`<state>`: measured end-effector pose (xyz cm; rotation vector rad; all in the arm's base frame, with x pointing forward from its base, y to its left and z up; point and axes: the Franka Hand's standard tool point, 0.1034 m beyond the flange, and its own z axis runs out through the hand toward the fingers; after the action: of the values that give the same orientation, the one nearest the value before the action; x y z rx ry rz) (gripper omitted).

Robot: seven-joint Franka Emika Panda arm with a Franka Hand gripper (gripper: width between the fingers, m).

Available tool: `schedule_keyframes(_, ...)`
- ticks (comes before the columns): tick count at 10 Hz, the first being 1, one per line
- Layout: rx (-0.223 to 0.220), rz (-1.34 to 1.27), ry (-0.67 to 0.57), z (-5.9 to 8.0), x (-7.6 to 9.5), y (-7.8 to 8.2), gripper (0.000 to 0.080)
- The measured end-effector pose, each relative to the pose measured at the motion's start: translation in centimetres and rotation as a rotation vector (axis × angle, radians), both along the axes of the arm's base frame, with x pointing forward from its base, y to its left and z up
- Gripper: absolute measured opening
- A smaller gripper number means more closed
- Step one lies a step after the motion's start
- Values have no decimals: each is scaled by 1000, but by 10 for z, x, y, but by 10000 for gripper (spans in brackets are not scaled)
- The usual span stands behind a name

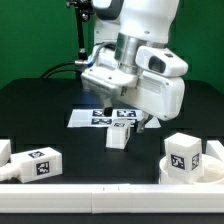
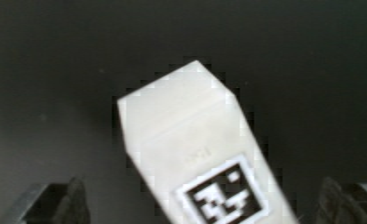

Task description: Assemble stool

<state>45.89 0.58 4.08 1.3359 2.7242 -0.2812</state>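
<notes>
One white blocky leg (image 2: 189, 140) w/ b&w tag, jaws apart either side, not touching.

White arm, dark trim
Arm (image 1: 150, 55) glossy white, rounded shells, dark seams between them; thin black cable (image 1: 79, 40) alongside; boxy pale wrist block (image 1: 105, 78); fingers (image 2: 52, 203) dark.

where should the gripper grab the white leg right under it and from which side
Grip the leg across its two long flat sides, near the tagged end, coming straight down from above. It sits inside the open gripper, slightly askew to the jaws, so a small wrist turn would probably square the grip.
</notes>
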Motion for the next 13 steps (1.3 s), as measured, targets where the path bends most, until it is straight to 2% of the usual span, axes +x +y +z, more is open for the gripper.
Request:
schedule_keyframes(1, -1, -86, -37, 2, 4, 11, 649)
schedule_keyframes(5, 6, -355, -82, 0, 3, 7, 649)
schedule_keyframes(7, 25, -717, -116, 4, 3, -1, 649)
schedule_keyframes(8, 21, -956, -120, 3, 0, -4, 649)
schedule_keyframes(9, 27, -1006, -126, 4, 2, -5, 649)
schedule_keyframes(10, 54, -987, -142, 4, 4, -4, 649)
schedule_keyframes(13, 54, -1218, -174, 3, 3, -3, 649)
